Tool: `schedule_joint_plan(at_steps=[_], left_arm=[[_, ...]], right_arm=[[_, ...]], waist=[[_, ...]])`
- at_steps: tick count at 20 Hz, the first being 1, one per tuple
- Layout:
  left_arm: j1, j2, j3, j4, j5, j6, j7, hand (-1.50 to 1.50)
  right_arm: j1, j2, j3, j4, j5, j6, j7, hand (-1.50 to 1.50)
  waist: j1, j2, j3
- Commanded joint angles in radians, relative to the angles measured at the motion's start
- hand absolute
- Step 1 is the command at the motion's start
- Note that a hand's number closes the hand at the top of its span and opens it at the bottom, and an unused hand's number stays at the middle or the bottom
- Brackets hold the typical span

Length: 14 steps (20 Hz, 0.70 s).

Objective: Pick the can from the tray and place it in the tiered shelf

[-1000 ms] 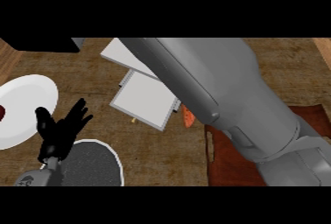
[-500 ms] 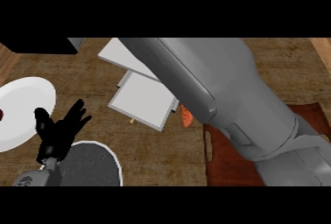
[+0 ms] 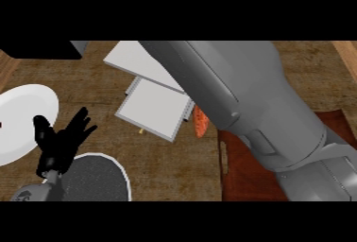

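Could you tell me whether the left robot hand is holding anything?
No, the left robot hand is open with its fingers spread upward and nothing in them, between the white plate and the dark plate.

A white plate (image 3: 24, 120) lies left of a dark speckled white-rimmed plate (image 3: 97, 179) on the counter (image 3: 167, 163).

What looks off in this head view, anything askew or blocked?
The right forearm fills the view's middle and hides the right hand. An orange object shows only as a sliver beside the tiered shelf. Left hand rests open near the white plate.
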Motion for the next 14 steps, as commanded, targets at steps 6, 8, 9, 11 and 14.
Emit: schedule_joint_plan(at_steps=[6, 8, 9, 11, 14], left_arm=[[0.029, -0.02, -0.02, -0.017, -0.004, 0.0, 0.015, 0.0], [0.016, -0.004, 0.002, 0.018, 0.005, -0.011, 0.009, 0.0], [0.034, -0.022, -0.01, -0.006, -0.002, 0.011, 0.028, 0.0], [0.082, -0.035, -0.009, 0.012, -0.017, 0.017, -0.035, 0.0], [0.052, -0.031, -0.008, 0.03, -0.021, 0.018, -0.023, 0.0]], right_arm=[[0.037, 0.011, -0.132, -0.088, 0.009, -0.344, 0.099, -1.5], [0.013, 0.011, -0.157, -0.112, 0.03, -0.38, 0.119, -1.5], [0.021, 0.011, -0.174, -0.131, 0.05, -0.411, 0.136, -1.5], [0.013, -0.007, -0.186, -0.128, 0.117, -0.439, 0.148, -1.5], [-0.01, -0.022, -0.19, -0.135, 0.228, -0.431, 0.205, -1.5]], waist=[[-0.003, 0.001, -0.003], [-0.012, 0.0, -0.004], [-0.019, -0.007, -0.002], [-0.023, -0.008, -0.004], [-0.045, -0.012, -0.005]])
